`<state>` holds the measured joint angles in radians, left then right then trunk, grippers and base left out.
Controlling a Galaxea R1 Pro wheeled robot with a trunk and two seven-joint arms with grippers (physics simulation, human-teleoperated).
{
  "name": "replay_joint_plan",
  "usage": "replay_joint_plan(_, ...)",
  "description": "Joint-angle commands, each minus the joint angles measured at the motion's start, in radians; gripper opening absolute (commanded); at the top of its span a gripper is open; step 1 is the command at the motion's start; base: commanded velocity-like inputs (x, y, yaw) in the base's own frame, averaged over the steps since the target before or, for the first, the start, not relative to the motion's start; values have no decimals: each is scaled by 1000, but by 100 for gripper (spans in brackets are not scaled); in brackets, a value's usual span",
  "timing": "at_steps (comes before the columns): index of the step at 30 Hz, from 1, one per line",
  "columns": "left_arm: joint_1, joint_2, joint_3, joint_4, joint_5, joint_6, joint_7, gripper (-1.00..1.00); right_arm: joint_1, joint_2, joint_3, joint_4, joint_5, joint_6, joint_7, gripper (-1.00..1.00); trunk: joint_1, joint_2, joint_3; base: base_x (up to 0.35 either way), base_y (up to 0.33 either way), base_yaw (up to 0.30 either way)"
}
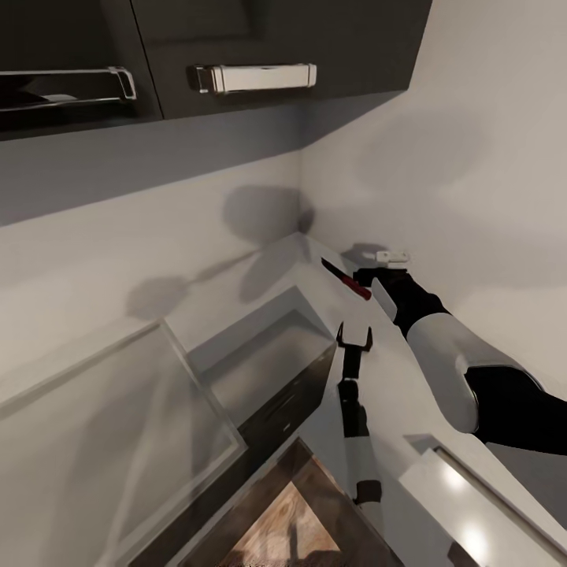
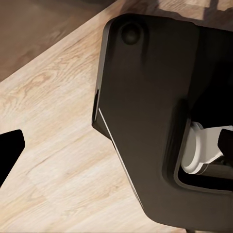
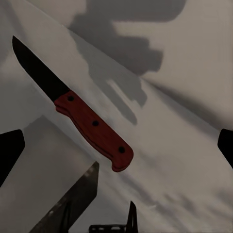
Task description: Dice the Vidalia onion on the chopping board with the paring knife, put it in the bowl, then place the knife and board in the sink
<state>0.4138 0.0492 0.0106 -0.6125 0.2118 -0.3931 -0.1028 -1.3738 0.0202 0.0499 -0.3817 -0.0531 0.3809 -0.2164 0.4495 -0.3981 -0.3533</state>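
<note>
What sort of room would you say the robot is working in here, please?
Most likely a kitchen: dark wall cupboards with a chrome handle hang above a glossy grey countertop, and a red-handled paring knife lies on that worktop near the right tool.

right pincer (image 3: 116,145): fingertips cut off at edges | grip on paring knife (image 3: 73,104): seemingly none
</note>
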Motion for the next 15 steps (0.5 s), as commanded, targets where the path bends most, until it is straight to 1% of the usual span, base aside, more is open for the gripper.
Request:
replay_joint_plan(1, 0, 0, 1, -1, 11, 0, -9, 100, -1, 0, 5, -1, -6, 6, -6, 100, 1, -2, -3, 0, 0, 0)
replay_joint_plan(15, 0, 0, 1, 0, 11, 0, -9, 100, -1, 0, 5, -9, -5, 6, -6, 100, 1, -2, -26, 0, 0, 0)
